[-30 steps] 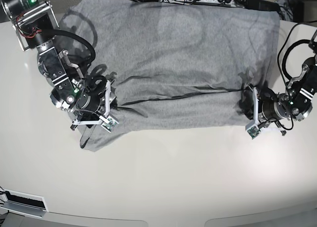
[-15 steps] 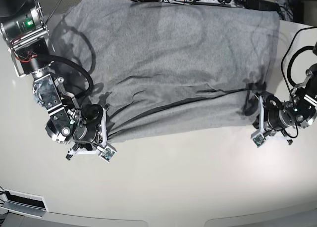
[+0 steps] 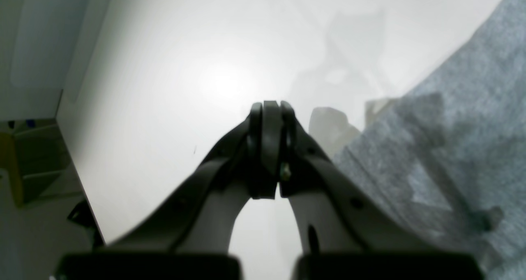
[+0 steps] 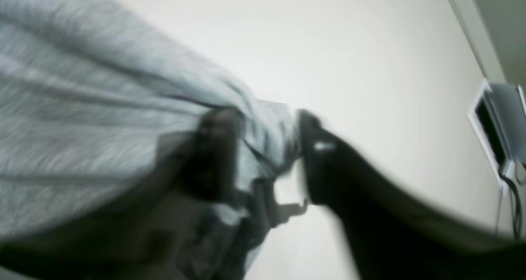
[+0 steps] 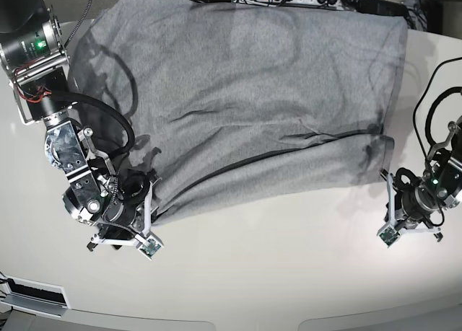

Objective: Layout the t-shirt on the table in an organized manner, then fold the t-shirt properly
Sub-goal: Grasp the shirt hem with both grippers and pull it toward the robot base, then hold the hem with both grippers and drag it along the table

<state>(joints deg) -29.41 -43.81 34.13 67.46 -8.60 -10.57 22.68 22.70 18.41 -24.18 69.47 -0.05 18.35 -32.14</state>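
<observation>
Lying between the right tool's (image 4: 263,152) jaws: t-shirt (image 4: 94,119).

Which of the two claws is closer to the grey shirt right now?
The right gripper: its open jaws sit around the t-shirt corner. The left gripper is shut, just off the other corner.

we see bright overhead light glaring off the table (image 5: 289,273) in every view. the right wrist view is heavily smeared, perhaps motion blur. soft arm shadows fall across the t-shirt (image 5: 253,93); near gripper parts lie out of focus.
</observation>
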